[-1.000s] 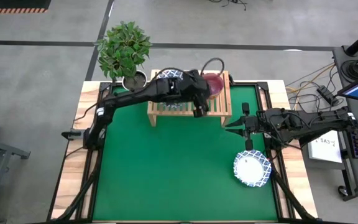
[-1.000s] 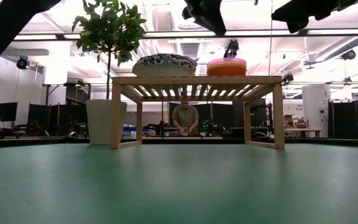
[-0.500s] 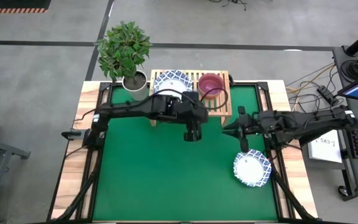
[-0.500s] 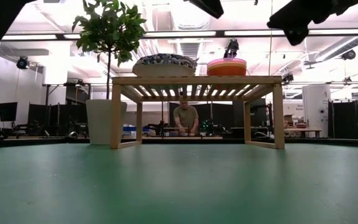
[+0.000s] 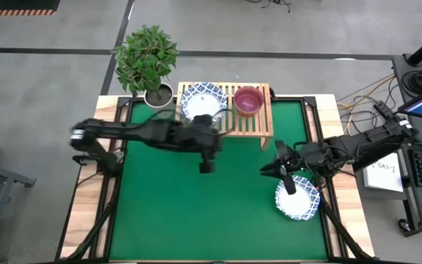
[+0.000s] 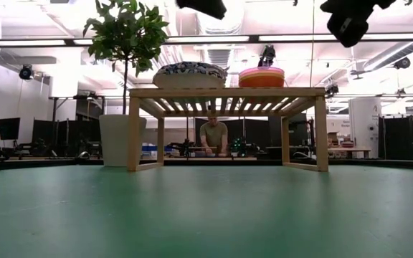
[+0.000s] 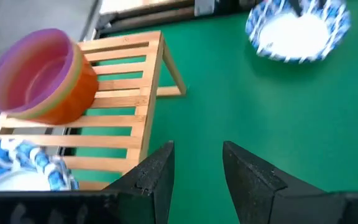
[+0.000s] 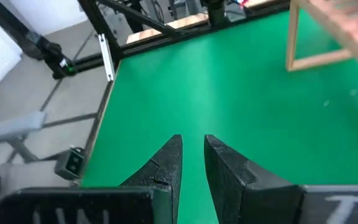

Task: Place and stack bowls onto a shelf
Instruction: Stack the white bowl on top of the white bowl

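Observation:
The light-wood shelf [image 5: 224, 111] stands at the table's far edge. On it rests a stack of white bowls with blue rims [image 5: 202, 101], and beside it a stack of small bowls with the purple one on top [image 5: 248, 99]. Both stacks also show in the low view [image 6: 190, 74] [image 6: 262, 77]. One more blue-rimmed bowl [image 5: 297, 199] lies on the green mat at the near right. My left gripper [image 5: 207, 166] is open and empty, in the air in front of the shelf. My right gripper [image 5: 289, 180] is open by a narrow gap, in the air over that bowl's far left rim.
A potted plant in a white pot [image 5: 146, 60] stands at the far left corner beside the shelf. The green mat [image 5: 196, 220] is bare in the middle and near left. A person [image 6: 214, 135] sits far behind the table.
My left gripper has drawn back from the shelf toward the table's near edge and a little left, empty, leaving both stacks uncovered. My right gripper has gone toward the near edge, coming over the bowl on the mat. The bowls have stayed in place.

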Robot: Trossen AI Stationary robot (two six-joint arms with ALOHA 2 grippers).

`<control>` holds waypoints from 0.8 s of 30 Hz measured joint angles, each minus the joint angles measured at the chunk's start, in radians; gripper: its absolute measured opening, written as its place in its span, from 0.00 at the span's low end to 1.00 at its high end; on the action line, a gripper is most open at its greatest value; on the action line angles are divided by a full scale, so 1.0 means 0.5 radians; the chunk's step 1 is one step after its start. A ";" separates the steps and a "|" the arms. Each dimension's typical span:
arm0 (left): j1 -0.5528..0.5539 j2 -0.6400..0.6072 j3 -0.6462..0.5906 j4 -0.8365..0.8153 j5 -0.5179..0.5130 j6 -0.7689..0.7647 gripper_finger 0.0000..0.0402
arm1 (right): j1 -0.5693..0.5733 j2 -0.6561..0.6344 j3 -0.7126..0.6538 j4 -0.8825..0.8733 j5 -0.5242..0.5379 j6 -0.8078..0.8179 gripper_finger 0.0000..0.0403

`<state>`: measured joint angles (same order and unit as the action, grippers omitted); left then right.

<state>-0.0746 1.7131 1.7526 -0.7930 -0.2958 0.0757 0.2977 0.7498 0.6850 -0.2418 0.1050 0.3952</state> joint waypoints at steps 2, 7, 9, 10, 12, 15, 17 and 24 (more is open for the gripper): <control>-0.020 -0.185 -0.270 0.199 0.000 -0.062 0.30 | 0.020 0.035 0.046 -0.065 0.001 0.124 0.14; -0.104 -0.633 -0.862 0.689 -0.018 -0.203 0.30 | 0.035 0.213 0.210 -0.365 -0.003 0.482 0.14; -0.143 -0.790 -1.060 0.875 -0.021 -0.231 0.30 | 0.035 0.311 0.294 -0.558 -0.017 0.670 0.14; -0.160 -0.864 -1.150 0.960 -0.020 -0.239 0.30 | 0.036 0.367 0.340 -0.678 -0.036 0.767 0.14; -0.191 -0.996 -1.322 1.115 -0.018 -0.240 0.30 | 0.038 0.480 0.429 -0.930 -0.080 0.978 0.14; -0.208 -1.172 -1.527 1.306 -0.020 -0.239 0.30 | 0.038 0.648 0.547 -1.264 -0.149 1.292 0.14; -0.211 -1.269 -1.629 1.376 -0.021 -0.242 0.30 | 0.043 0.756 0.604 -1.441 -0.256 1.479 0.14; -0.217 -1.474 -1.900 1.575 -0.020 -0.257 0.30 | 0.133 1.082 0.705 -1.551 -0.632 1.805 0.22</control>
<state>-0.1829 0.9759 0.8027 -0.0054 -0.3058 -0.0529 0.3641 1.2910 1.0373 -1.0175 -0.2110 1.2976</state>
